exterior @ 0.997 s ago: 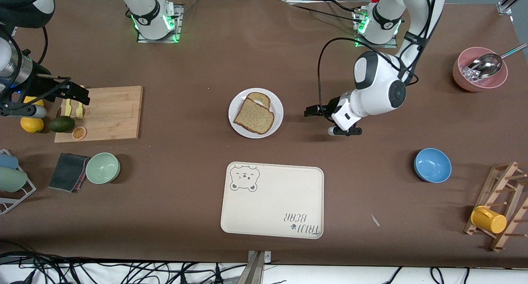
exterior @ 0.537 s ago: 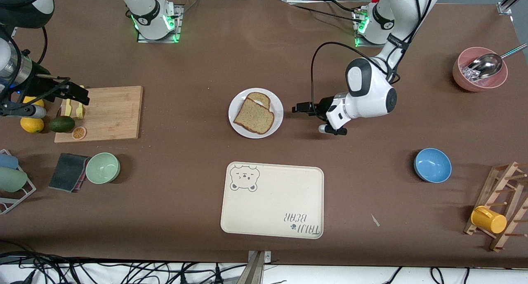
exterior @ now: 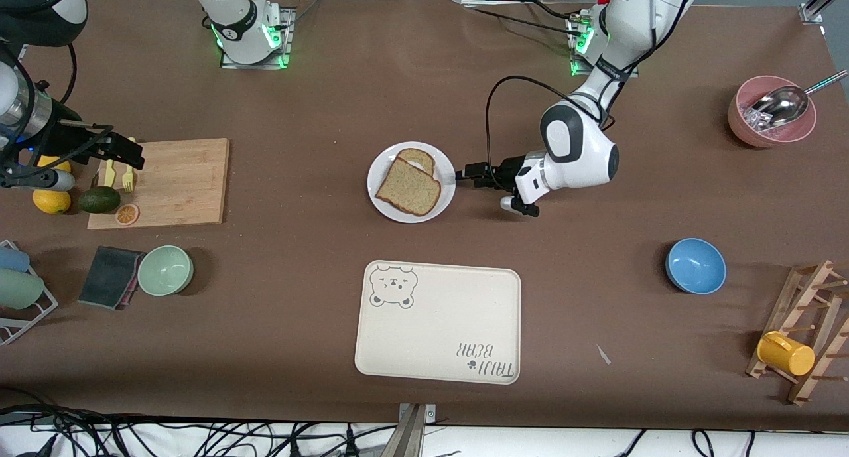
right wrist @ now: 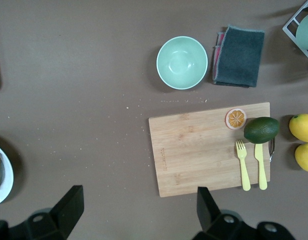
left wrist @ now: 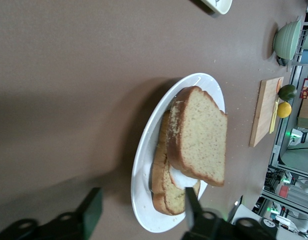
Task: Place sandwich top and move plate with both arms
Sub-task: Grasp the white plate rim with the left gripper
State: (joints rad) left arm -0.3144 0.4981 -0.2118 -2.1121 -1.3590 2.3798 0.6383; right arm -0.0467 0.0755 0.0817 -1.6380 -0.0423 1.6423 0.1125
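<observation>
The white plate (exterior: 446, 193) sits mid-table, farther from the front camera than the tray. On it the sandwich top (exterior: 409, 187), a plain speckled slice, lies askew over a lower slice (exterior: 418, 157) with egg white showing. My left gripper (exterior: 466, 174) is low at the plate's rim, on the side toward the left arm's end. In the left wrist view this gripper (left wrist: 142, 195) is open, its fingers (left wrist: 91, 212) straddling the plate (left wrist: 144, 150) rim below the sandwich top (left wrist: 203, 137). My right gripper (exterior: 126, 150) waits open over the cutting board's end; in its wrist view it (right wrist: 139, 197) holds nothing.
A cream bear tray (exterior: 438, 322) lies nearer the front camera than the plate. The cutting board (exterior: 172, 182) with a fork, a knife, an avocado and lemons is toward the right arm's end, with a green bowl (exterior: 165, 270) and a dark cloth. A blue bowl (exterior: 695, 265), a pink bowl and a mug rack stand toward the left arm's end.
My left gripper has travelled low across the table toward the plate and now reaches its rim. The right arm, plate and bread have not moved.
</observation>
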